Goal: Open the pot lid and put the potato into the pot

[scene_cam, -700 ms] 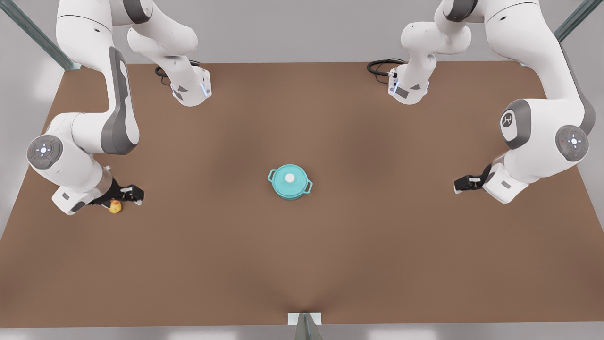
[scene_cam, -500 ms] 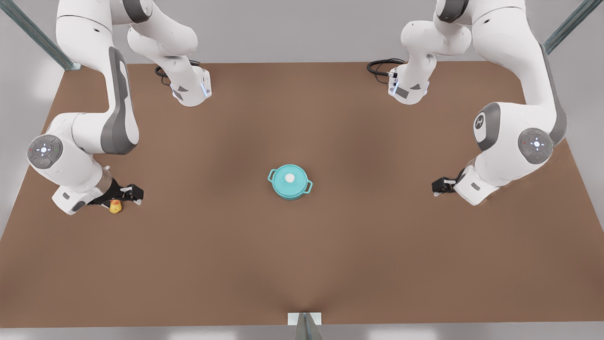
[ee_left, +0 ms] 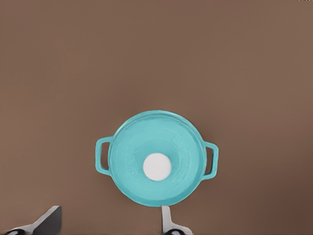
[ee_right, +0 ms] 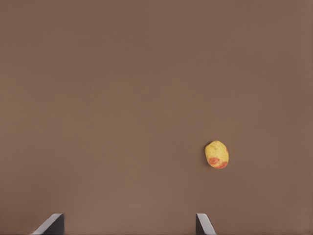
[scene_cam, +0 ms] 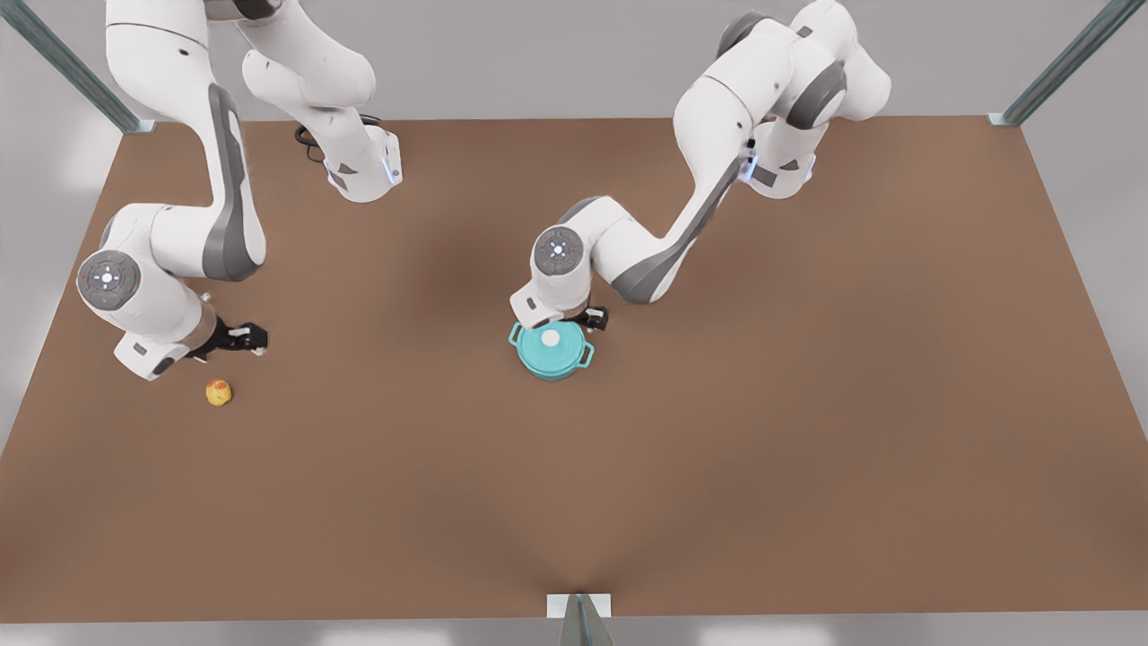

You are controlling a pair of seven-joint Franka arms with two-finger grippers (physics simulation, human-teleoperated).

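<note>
Left gripper (scene_cam: 587, 318): above pot (scene_cam: 553, 352) at table centre, fingers (ee_left: 49, 219) spread wide, holding nothing. Pot lid (ee_left: 156, 156): seated on pot, white knob (ee_left: 157, 167) centred. Right gripper (scene_cam: 240, 338): at the front view's left, fingers (ee_right: 203, 224) spread wide, holding nothing, poised above brown table (scene_cam: 807, 404). Potato (scene_cam: 219, 392): resting on table near right gripper, well apart from pot.
</note>
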